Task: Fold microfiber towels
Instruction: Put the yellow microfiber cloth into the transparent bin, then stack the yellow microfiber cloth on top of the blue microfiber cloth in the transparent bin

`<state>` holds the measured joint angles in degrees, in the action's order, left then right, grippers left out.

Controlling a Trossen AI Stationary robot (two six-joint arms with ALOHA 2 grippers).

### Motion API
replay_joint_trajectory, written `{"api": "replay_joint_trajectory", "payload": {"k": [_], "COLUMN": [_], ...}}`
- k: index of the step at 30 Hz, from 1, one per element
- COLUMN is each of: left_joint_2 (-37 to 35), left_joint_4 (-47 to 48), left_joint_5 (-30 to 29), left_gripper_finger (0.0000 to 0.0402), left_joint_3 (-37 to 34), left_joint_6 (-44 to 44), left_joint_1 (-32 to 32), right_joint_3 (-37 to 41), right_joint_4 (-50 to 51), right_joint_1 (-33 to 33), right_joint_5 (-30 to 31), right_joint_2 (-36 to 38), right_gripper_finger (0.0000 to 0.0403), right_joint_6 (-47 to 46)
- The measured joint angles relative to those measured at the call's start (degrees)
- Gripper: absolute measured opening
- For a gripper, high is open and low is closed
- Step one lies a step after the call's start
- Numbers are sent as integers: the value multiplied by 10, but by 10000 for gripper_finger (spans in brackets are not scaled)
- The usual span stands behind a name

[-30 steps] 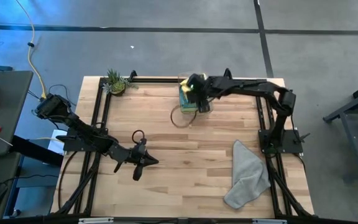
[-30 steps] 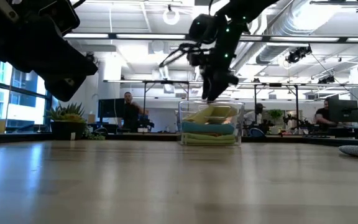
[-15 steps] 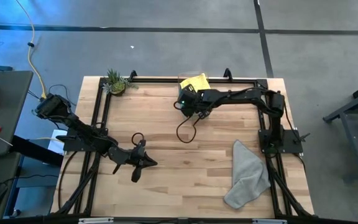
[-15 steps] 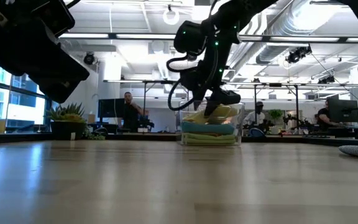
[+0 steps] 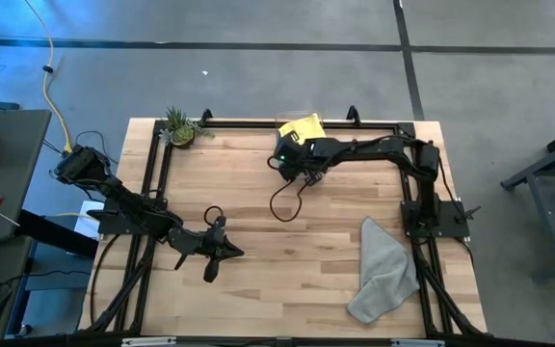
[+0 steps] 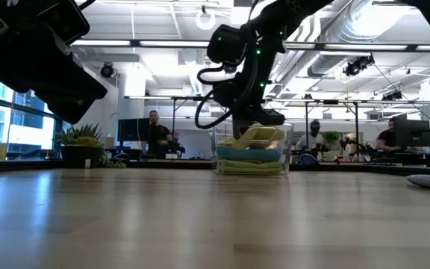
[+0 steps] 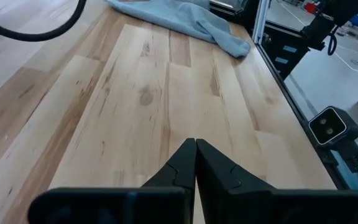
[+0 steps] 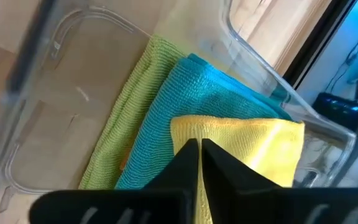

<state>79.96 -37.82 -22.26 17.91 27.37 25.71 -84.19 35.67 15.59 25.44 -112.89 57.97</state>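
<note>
From above, the right claw [image 5: 308, 170] sits at the bin [image 5: 297, 130] near 12 o'clock on the bench [image 5: 258, 280]; a second ago it stood open over the bin, and now it has pulled toward the bench's middle with its tips pinched together. The yellow towel [image 5: 303, 126] pokes out at the bin's far edge. The grey towel [image 5: 385, 270] lies crumpled at 4 o'clock, where it was before. The left claw [image 5: 212, 260] waits at 8 o'clock, clenched on nothing. From bench height, the right claw [image 6: 262, 118] hangs just over the bin [image 6: 252, 148], and the yellow towel [image 6: 256, 136] tops the stack inside; the dark arm hides the pinch itself. The left wrist view shows closed tips [image 7: 195, 167] over bare wood, with the grey towel [image 7: 179, 15] cut off by the picture's edge. The right wrist view shows the tips [image 8: 199, 163] gripping the yellow towel [image 8: 260, 149], which lies on the teal towel [image 8: 191, 106] and the green towel [image 8: 126, 124]; an orange sliver barely shows.
</note>
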Motion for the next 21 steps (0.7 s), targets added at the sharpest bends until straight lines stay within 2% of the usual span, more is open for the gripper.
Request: {"api": "replay_joint_trajectory", "payload": {"k": [5,8,10,13,16,21], "left_joint_2": [0,0,0,0,0,0], "left_joint_4": [1,3,4,7,8,10], "left_joint_5": [0,0,4,5,2,-7], "left_gripper_finger": [0,0,0,0,0,0], "left_joint_3": [0,0,0,0,0,0], "left_joint_6": [0,0,1,3,3,1], "left_joint_1": [0,0,0,3,9,17], "right_joint_3": [-47,-94,-128,-158,-151,-93], "right_joint_4": [38,82,127,193,204,182], "right_joint_1": [4,6,11,37,65,61], "right_joint_5": [-22,-26,-51,-124,-148,-130], "right_joint_2": [0,11,13,13,13,13], "right_gripper_finger": [28,54,80,125,167,205], "right_joint_6": [-64,-73,-88,-114,-132,-81]}}
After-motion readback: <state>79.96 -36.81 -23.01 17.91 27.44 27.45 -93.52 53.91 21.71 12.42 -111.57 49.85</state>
